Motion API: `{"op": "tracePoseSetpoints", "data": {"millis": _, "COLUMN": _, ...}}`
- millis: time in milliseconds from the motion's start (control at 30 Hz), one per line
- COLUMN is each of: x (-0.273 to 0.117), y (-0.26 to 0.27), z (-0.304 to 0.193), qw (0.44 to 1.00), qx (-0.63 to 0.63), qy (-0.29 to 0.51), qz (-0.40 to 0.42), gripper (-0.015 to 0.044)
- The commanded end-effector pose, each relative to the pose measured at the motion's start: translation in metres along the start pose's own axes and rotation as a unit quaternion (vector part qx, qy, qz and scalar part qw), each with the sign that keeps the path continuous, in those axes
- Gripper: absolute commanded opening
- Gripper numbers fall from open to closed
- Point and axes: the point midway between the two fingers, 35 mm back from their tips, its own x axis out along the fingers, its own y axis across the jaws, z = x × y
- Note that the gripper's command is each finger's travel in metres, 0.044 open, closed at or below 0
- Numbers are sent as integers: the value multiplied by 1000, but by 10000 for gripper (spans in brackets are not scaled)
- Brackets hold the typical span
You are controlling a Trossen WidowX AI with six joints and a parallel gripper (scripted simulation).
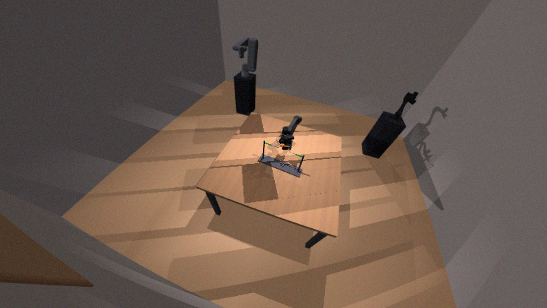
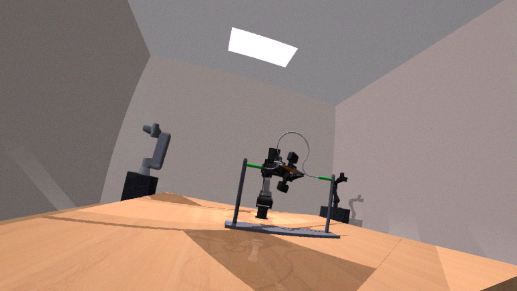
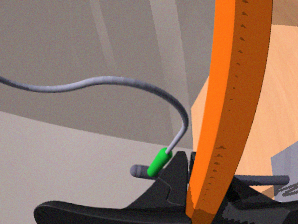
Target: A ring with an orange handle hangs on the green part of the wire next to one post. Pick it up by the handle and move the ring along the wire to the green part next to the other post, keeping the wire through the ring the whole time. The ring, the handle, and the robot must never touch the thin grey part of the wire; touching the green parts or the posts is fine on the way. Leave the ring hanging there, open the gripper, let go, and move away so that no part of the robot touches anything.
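The orange handle [image 1: 283,145] [image 2: 290,169] [image 3: 235,100] is tilted, close to level. My gripper [image 2: 300,175] is shut on it, and the fingers also show low in the wrist view. The pale ring [image 2: 276,163] is at the handle's left end in the exterior view, by the left foot of the grey wire loop [image 2: 292,132] [image 3: 107,80]; whether the wire passes through it is too small to tell. The left green part [image 1: 268,144] [image 2: 254,166] is left of the ring. The right green part [image 1: 299,155] [image 2: 324,178] is beyond my fingertips.
The left post [image 1: 263,150] [image 2: 240,195] and right post [image 1: 300,163] [image 2: 329,205] stand on a grey base [image 1: 269,162] [image 2: 282,231]. The wire arches above the gripper in the exterior view. Two other arms stand on black pedestals [image 1: 244,93] [image 1: 384,133] away from the table.
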Motion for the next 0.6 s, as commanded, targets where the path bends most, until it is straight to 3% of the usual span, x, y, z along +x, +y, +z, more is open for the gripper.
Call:
{"op": "tracePoseSetpoints", "data": {"millis": 0, "x": -2, "y": 16, "z": -1, "qw": 999, "qx": 32, "qy": 3, "qz": 32, "gripper": -150}}
{"op": "tracePoseSetpoints", "data": {"millis": 567, "x": -10, "y": 69, "z": 11, "qw": 974, "qx": 173, "qy": -3, "qz": 145, "gripper": -150}}
